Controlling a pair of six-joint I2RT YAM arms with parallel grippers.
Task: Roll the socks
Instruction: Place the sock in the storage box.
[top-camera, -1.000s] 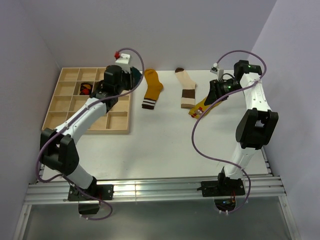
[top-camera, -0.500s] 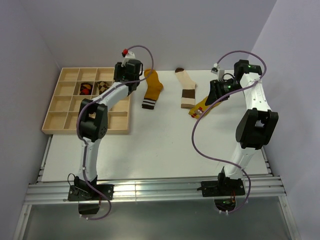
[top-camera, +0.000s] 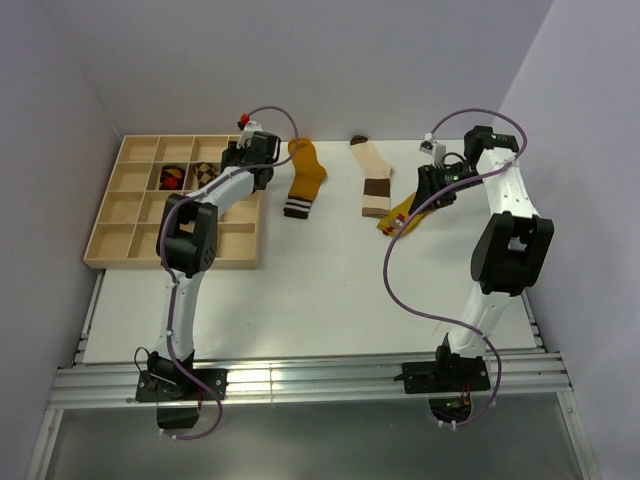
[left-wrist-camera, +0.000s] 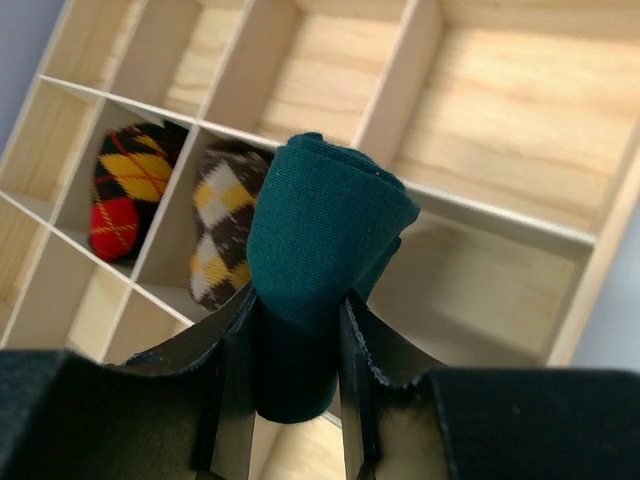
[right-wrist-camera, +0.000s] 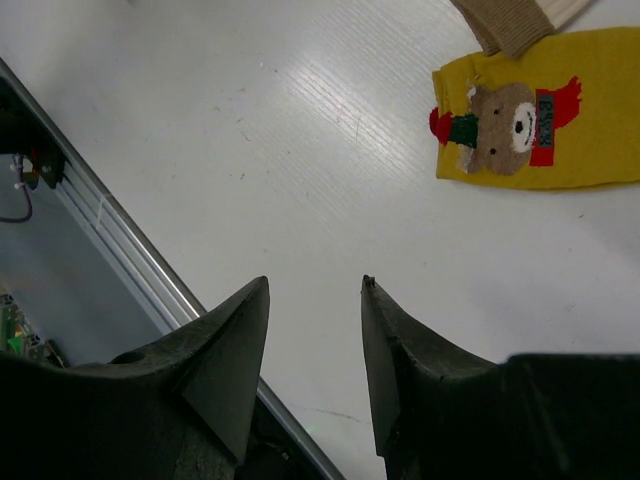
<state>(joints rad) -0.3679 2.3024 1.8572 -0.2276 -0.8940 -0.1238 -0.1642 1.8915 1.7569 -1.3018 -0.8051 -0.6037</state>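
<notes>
Teal rolled sock (left-wrist-camera: 325, 225) in left gripper (left-wrist-camera: 295, 305) shows plainly only wrist-side.

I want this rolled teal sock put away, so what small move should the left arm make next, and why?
Probably lower the left gripper into the empty tray compartment beside the brown argyle roll, then open. Its jaws are shut on the rolled teal sock, which appears to hang above the dividers.

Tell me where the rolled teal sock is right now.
In the left wrist view, the teal sock is clamped in the left pincer over the wooden tray, next to the compartment holding the brown argyle sock.
</notes>
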